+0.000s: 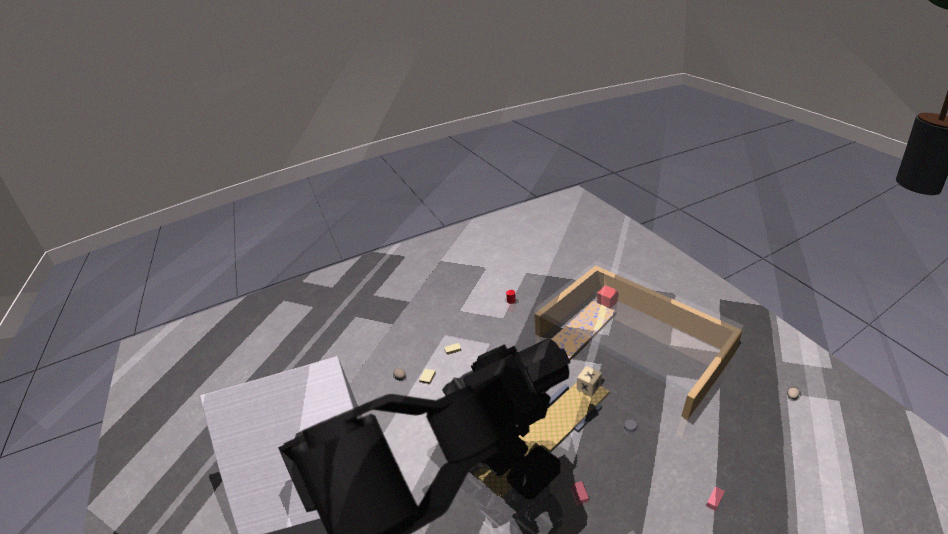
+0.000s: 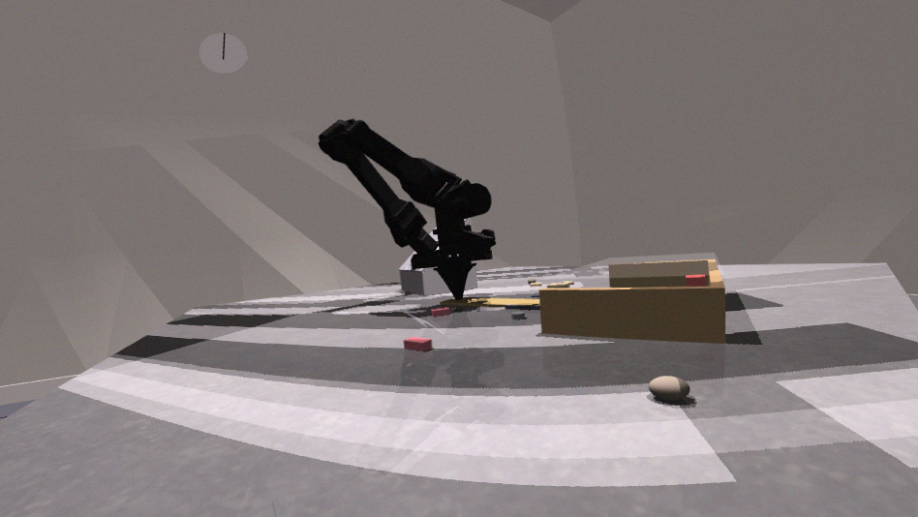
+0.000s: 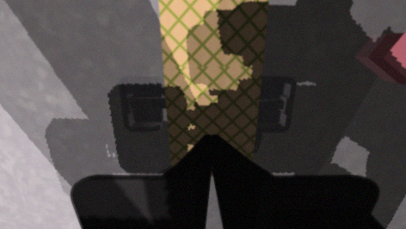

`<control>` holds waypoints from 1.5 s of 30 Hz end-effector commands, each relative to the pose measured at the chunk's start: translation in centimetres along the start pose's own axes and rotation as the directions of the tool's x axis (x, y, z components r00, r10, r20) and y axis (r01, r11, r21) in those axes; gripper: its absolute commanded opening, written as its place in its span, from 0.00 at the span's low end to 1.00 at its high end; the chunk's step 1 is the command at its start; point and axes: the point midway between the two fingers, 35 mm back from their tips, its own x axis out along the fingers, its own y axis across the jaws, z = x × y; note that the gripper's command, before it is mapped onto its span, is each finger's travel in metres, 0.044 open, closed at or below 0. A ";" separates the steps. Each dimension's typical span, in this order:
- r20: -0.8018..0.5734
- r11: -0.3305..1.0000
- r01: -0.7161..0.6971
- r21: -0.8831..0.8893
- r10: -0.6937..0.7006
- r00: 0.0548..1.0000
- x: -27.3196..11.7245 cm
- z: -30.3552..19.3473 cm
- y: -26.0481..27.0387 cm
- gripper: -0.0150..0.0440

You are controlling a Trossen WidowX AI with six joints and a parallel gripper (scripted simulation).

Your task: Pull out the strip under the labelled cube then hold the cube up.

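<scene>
I see the black arm [image 1: 361,467] [image 2: 404,160] bending high at the elbow, then folding down, with its tool [image 1: 510,459] [image 2: 458,296] [image 3: 211,141] pointing straight to the surface [image 1: 524,225] [image 2: 193,449] [image 3: 26,185]. The tool is narrow, its two tips together at the yellow checked strip [image 1: 560,419] [image 2: 507,301] [image 3: 211,43]; nothing is gripped. The one labelled cube [image 1: 588,380] rests on the strip's end, toward the wooden fence [image 1: 676,301] [image 2: 632,315].

I count two pink blocks [image 1: 581,492] [image 2: 441,312] outside the fence, two pale yellow blocks [image 1: 452,348], two pebbles [image 1: 793,392] [image 2: 668,388], one grey disc [image 1: 630,425] [image 2: 517,315] and one red cylinder [image 1: 510,297]. The cylinder is the nearest of these to the surface's far corner, in the top view.

From above, one speckled strip [image 1: 583,328] with a red cube [image 1: 607,295] [image 2: 695,280] at its end is visible inside the fence; the exterior view shows the cube but hides that strip. The wrist view alone shows closely how the tips meet.
</scene>
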 end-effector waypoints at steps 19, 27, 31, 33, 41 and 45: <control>-0.026 1.000 0.002 -0.013 -0.003 1.000 0.4 -0.9 0.1 0.25; -0.026 1.000 0.002 -0.013 -0.003 1.000 0.4 -0.9 0.1 0.25; -0.005 1.000 -0.001 -0.003 0.001 1.000 -0.9 0.1 0.0 0.25; -0.018 1.000 -0.001 -0.010 0.001 1.000 -3.2 0.2 0.1 0.25; -0.024 0.999 0.000 -0.053 -0.001 1.000 -4.0 0.8 0.1 0.34; -0.023 0.990 -0.002 -0.139 -0.001 1.000 -4.0 2.6 0.0 0.52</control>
